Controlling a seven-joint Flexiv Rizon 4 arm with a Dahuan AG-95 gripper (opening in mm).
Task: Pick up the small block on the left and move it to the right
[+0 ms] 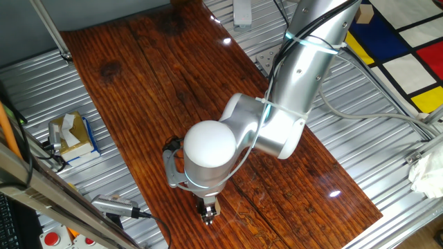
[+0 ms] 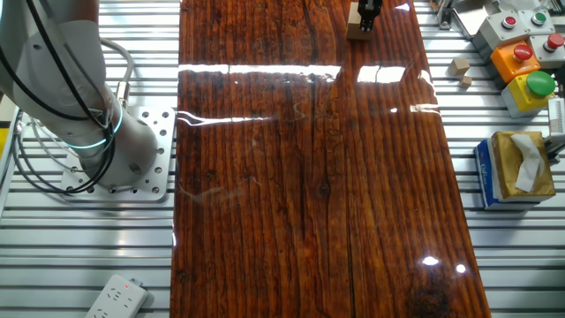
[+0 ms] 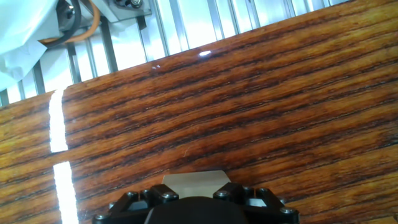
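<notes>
The small block [image 3: 194, 180] is a light-tan wooden piece sitting between my gripper's [image 3: 196, 195] two black fingertips in the hand view, with no gap showing on either side. In the other fixed view the block [image 2: 357, 32] is at the far edge of the dark wooden board [image 2: 300, 177], under the gripper [image 2: 365, 14], at or just above the surface. In one fixed view the gripper [image 1: 208, 211] points down near the board's front edge, and the block shows partly beside the fingers.
A yellow-and-blue tissue box [image 2: 516, 168] stands on the metal table beside the board, and it also shows in one fixed view [image 1: 73, 135]. Button boxes [image 2: 528, 71] and loose wooden blocks [image 2: 457, 65] lie near it. The arm's base [image 2: 115, 163] is on the opposite side. A white cloth [image 1: 429, 173] lies off the board.
</notes>
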